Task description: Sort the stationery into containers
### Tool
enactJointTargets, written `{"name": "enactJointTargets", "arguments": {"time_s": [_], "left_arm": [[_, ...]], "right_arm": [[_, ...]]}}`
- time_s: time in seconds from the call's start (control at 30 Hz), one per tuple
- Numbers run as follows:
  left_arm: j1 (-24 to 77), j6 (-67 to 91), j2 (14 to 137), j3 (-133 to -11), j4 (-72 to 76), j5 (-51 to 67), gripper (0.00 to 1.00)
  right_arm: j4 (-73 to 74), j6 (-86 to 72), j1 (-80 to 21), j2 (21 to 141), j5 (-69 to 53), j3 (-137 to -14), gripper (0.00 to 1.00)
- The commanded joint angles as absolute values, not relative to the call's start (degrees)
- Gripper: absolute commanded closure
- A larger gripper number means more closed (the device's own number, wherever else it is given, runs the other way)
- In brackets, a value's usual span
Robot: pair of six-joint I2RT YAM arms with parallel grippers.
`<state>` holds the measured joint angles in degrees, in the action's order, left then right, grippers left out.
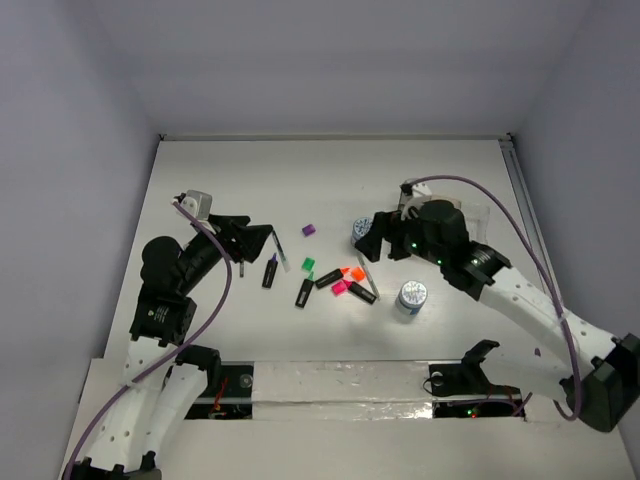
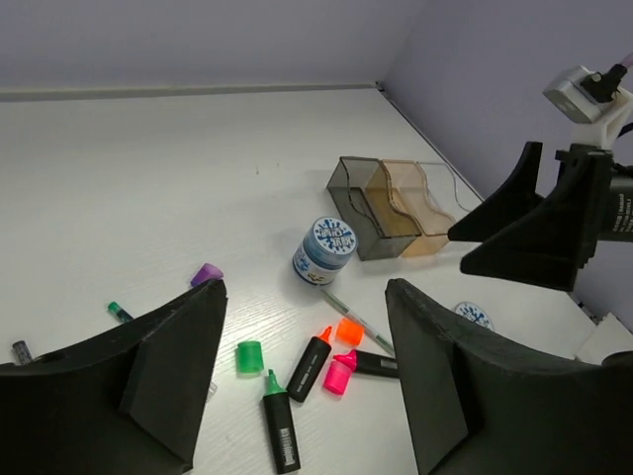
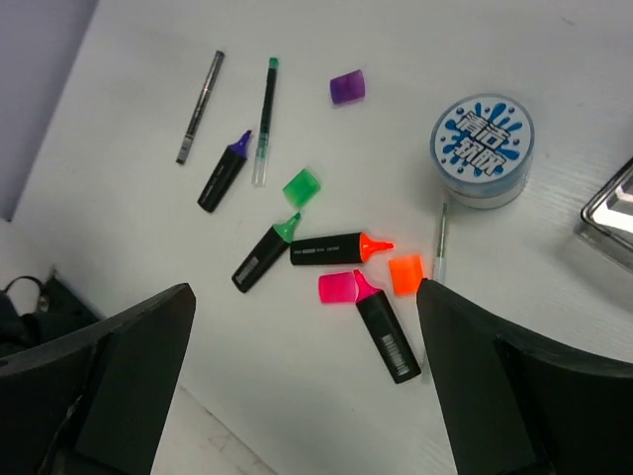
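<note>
Left end effector [image 2: 305, 292] and right end effector [image 3: 305, 292] both gape empty; green marker [image 3: 262, 255] and pink marker [image 3: 384, 332] crowd the orange marker [image 3: 331, 247], so a grab there may pinch two

The top camera is looking down from high up. Both wrist cameras see the same orange marker [image 2: 310, 368] [image 3: 336, 248] from a distance.
</note>
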<state>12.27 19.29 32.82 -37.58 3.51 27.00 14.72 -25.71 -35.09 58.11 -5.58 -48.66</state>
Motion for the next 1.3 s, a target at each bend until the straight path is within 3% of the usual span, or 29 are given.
{"name": "enactJointTargets", "arguments": {"time_s": [0.0,0.03,0.07,0.1,0.13,0.17,0.37,0.4,0.47,0.5,0.6,0.63,0.67,0.77,1.03,1.27], "left_arm": [[12.39,17.93,32.35,-39.90,4.05,26.81,0.36],[12.39,17.84,32.34,-39.90,3.78,26.46,0.36],[12.39,17.84,32.34,-39.90,3.69,26.37,0.35],[12.91,17.84,32.26,-39.90,3.78,26.98,0.40],[12.92,18.02,32.08,-39.90,4.21,27.59,0.44],[13.44,18.28,31.91,-39.82,4.57,28.03,0.49],[14.68,19.34,31.99,-39.02,5.98,28.74,0.82],[14.68,19.16,31.99,-39.20,5.72,27.26,0.92],[15.21,18.72,31.82,-39.64,4.14,25.23,0.99],[15.21,18.55,31.82,-39.81,3.61,23.05,1.00],[15.73,18.11,31.38,-39.99,2.46,21.27,1.00],[15.73,18.28,31.38,-39.90,2.55,21.18,0.96],[15.73,18.19,31.20,-39.90,2.46,20.92,0.82],[15.73,18.19,30.76,-39.90,2.28,20.57,0.67],[16.26,18.28,30.23,-39.73,2.29,20.92,0.59],[16.79,18.37,30.15,-39.46,2.72,21.01,0.57]], "right_arm": [[15.99,-21.10,-39.97,63.69,9.99,-56.07,0.05],[15.56,-20.57,-39.99,64.85,10.28,-56.86,0.18],[15.21,-20.13,-39.99,65.73,9.76,-57.91,0.40],[14.94,-20.21,-39.99,66.53,9.76,-58.35,0.81],[14.25,-20.13,-39.99,68.10,9.32,-58.79,0.94],[14.33,-19.52,-39.99,69.07,8.97,-60.19,1.00],[19.07,-16.62,-39.99,79.87,10.63,-67.84,1.00],[19.42,-16.18,-39.99,81.20,11.16,-68.90,0.95],[20.21,-14.60,-39.99,83.57,10.81,-71.62,0.69],[20.39,-14.24,-39.99,85.76,10.29,-72.33,0.39],[21.35,-13.27,-39.99,90.41,11.24,-75.31,0.13],[22.92,-13.27,-39.99,91.57,12.03,-77.15,0.11],[23.81,-13.71,-39.99,92.71,14.83,-77.86,0.08],[25.31,-13.45,-39.99,95.09,17.05,-78.40,0.04],[26.19,-14.68,-38.68,98.70,18.90,-77.96,0.04],[24.88,-15.20,-35.77,100.37,15.92,-76.55,0.02]]}}
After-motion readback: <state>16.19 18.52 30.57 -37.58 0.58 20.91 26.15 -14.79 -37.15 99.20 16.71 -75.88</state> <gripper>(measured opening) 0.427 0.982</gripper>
